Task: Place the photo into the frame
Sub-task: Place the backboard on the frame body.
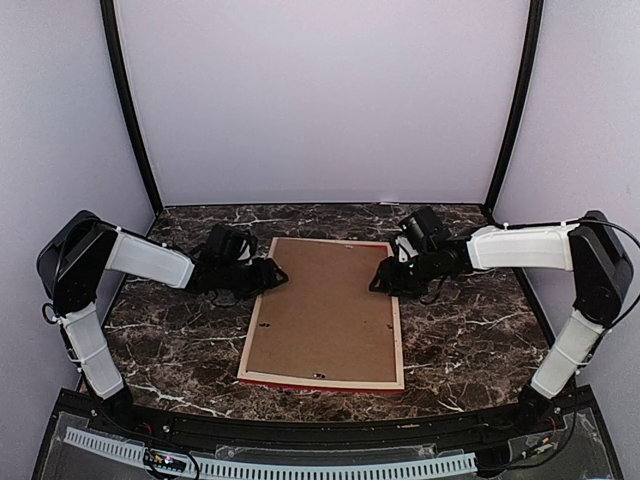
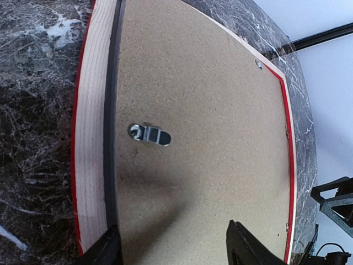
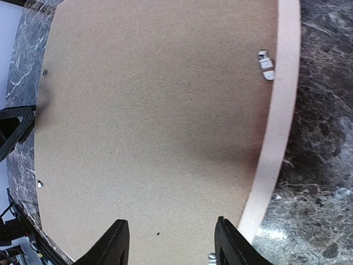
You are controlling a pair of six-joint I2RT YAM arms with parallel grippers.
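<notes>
The frame (image 1: 320, 381) lies face down in the middle of the table, its pale wood back up and red showing at its edges. The brown backing board (image 1: 325, 305) lies inside it. The photo is hidden. My left gripper (image 1: 270, 277) is open and empty over the frame's left edge; in the left wrist view its fingertips (image 2: 172, 240) straddle the board (image 2: 209, 138) beside the pale rail (image 2: 91, 154). My right gripper (image 1: 382, 280) is open and empty over the right edge; in its wrist view it (image 3: 171, 229) hovers over the board (image 3: 154, 110) next to the rail (image 3: 276, 138).
A metal turn clip (image 2: 150, 134) lies on the board near the left rail, beside a dark gap (image 2: 111, 138). Another clip (image 3: 266, 64) sits by the right rail. Dark marble table (image 1: 470, 330) surrounds the frame; grey walls enclose it.
</notes>
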